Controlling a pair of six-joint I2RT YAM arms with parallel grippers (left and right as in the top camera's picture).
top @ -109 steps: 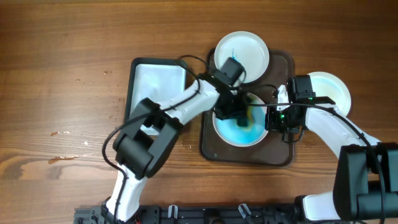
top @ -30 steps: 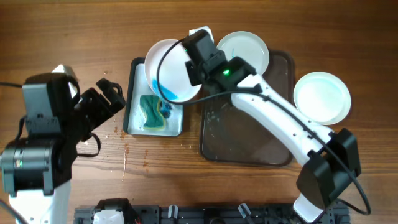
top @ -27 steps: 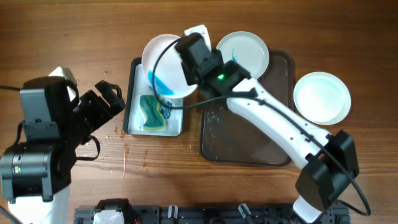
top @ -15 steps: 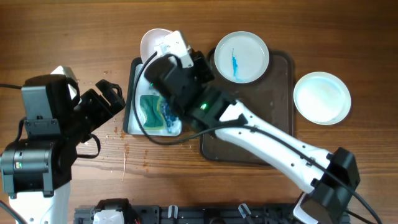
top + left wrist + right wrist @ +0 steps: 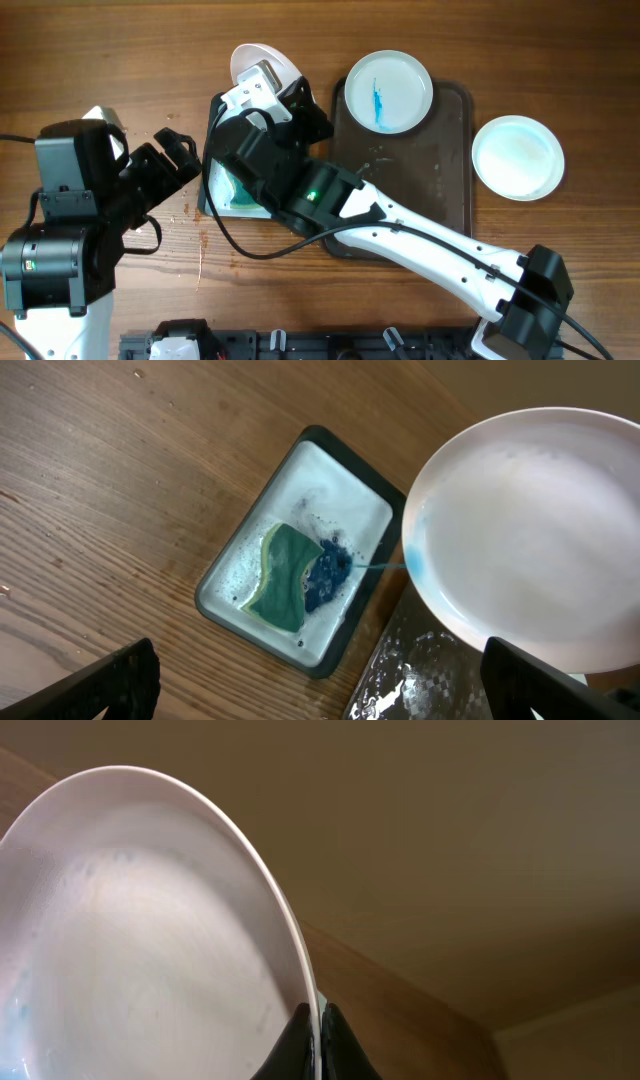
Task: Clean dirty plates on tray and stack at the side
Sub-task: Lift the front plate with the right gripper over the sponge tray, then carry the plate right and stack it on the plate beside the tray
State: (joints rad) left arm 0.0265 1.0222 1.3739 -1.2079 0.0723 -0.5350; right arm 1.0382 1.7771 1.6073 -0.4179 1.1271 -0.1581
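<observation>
Over the bin (image 5: 345, 485), the right arm (image 5: 400, 235) half-hides the plate (image 5: 247, 57).

The right arm (image 5: 420, 240) crosses the tray's (image 5: 430, 200) left side and, with its tilted plate (image 5: 530, 530), overhangs the basin (image 5: 345, 495); the tray's right half lies only partly open.
</observation>
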